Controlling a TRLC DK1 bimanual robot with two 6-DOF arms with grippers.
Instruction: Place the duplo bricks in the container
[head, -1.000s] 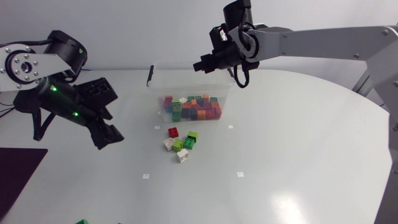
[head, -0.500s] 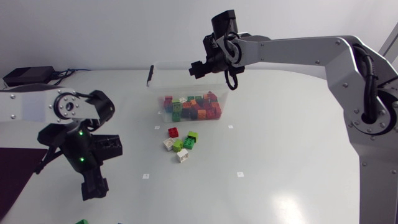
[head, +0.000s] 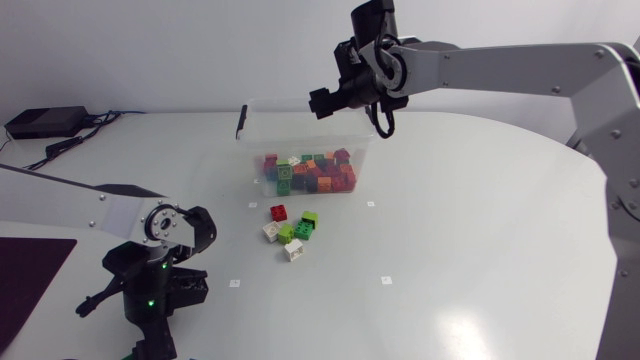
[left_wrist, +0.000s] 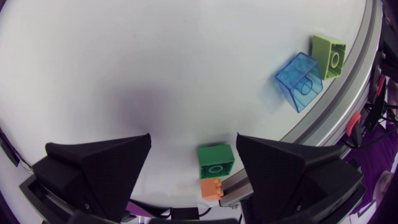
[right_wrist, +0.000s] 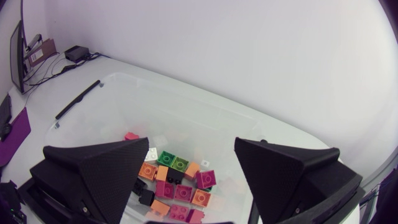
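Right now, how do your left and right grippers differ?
The left gripper is low at the edge of the table; the right gripper is higher, at the far side. A green brick lies under the left gripper; the clear container lies under the right gripper. Both are open, holding nothing.

- My left jaws stand wide apart over the white worktop (left_wrist: 155, 62), gripping nothing.
- A green brick (left_wrist: 216, 162) lies between them, close to one jaw.
- An orange brick (left_wrist: 211, 186) sits just beside it, nearer the wrist.
- Ahead, near the worktop's edge, a clear blue sloped brick (left_wrist: 300, 81) lies just beside a lime brick (left_wrist: 328, 56).
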